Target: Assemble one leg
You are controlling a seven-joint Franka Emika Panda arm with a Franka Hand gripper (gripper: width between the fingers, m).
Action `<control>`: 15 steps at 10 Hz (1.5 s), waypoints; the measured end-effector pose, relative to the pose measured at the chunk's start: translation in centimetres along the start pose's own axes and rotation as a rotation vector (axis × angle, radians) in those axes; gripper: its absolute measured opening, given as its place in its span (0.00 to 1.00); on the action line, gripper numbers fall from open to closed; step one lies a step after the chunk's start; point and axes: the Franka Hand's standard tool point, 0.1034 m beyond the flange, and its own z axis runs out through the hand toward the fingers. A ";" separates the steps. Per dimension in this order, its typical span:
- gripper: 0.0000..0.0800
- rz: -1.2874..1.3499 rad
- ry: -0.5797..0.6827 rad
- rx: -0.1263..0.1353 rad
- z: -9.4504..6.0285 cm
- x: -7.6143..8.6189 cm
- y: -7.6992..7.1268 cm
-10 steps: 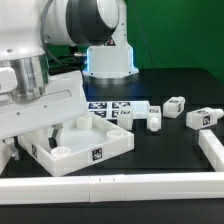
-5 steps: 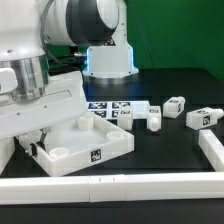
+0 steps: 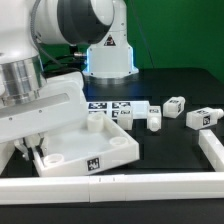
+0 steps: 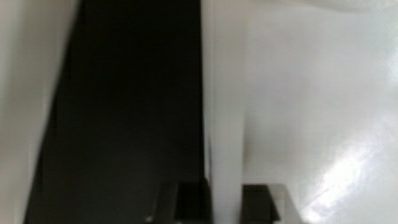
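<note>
The large white tabletop (image 3: 88, 150) lies at the front of the exterior view's left, with round sockets in its corners. My gripper (image 3: 37, 150) reaches down at its left wall, mostly hidden by the white hand. In the wrist view the gripper (image 4: 228, 206) has its two dark fingertips (image 4: 187, 205) on either side of the thin white wall (image 4: 222, 120), shut on it. Three small white legs with tags lie loose on the black table: one (image 3: 153, 118) near the tabletop, one (image 3: 175, 106) behind it, and one (image 3: 205, 117) farther to the exterior view's right.
The marker board (image 3: 108, 106) lies flat behind the tabletop, with another small white part (image 3: 128, 114) on its edge. A white rail (image 3: 130, 185) runs along the front and a second rail (image 3: 212, 150) at the right. The robot's base (image 3: 108, 55) stands at the back.
The hand has turned a little and the tabletop with it, shifting and turning it only slightly. The loose legs have not moved.
</note>
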 end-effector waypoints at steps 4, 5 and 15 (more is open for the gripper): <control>0.07 0.310 -0.064 0.048 0.3 2.0 -5.2; 0.07 0.299 -0.053 0.037 0.7 2.2 -6.4; 0.07 0.299 -0.017 -0.085 2.0 3.9 -12.0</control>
